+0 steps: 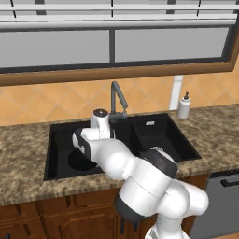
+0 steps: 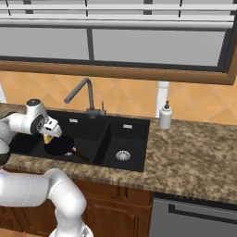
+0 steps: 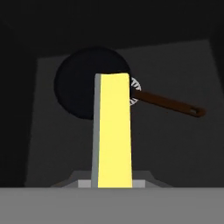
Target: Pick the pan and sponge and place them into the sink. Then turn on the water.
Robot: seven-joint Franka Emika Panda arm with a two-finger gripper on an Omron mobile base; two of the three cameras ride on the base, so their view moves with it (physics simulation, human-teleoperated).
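yellow sponge (image 3: 113,131) held upright above the pan (image 3: 83,83) in the sink (image 3: 175,144).

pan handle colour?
Dark brown, thin and straight, on the small round black frying pan lying in the matte black sink. Hand view shows it best.

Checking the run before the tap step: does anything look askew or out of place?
Nothing stands out. The pan lies flat in the sink, partly over a drain, and the pincer holds the sponge above it.
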